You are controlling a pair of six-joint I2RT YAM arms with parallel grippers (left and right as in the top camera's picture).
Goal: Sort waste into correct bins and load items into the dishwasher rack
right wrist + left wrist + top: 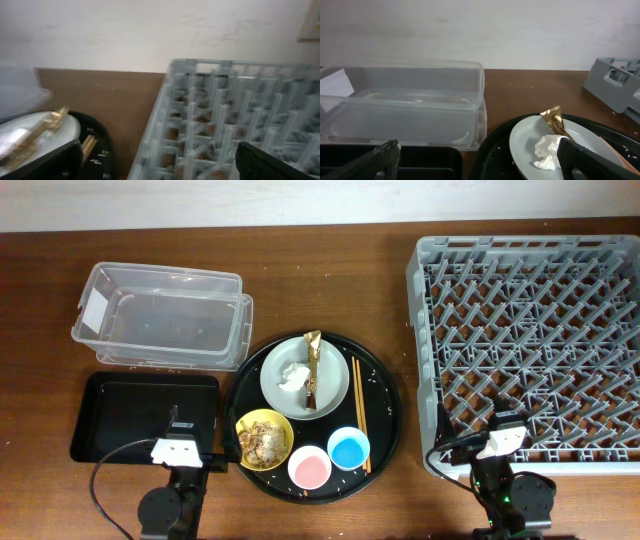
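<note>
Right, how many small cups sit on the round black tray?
2: a small pink cup on the round black tray, front edge; a small blue cup just right of it.

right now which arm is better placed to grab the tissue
Left: the left gripper sits nearer the tissue on the plate, by the rectangular black tray; the right gripper is at the rack.

Open wooden surface (330,280) runs behind the round black tray (385,420). The dishwasher rack (530,330) walls the right, the clear plastic box (165,320) and shallow black tray (130,415) the left; only a narrow strip separates rack and round tray.
</note>
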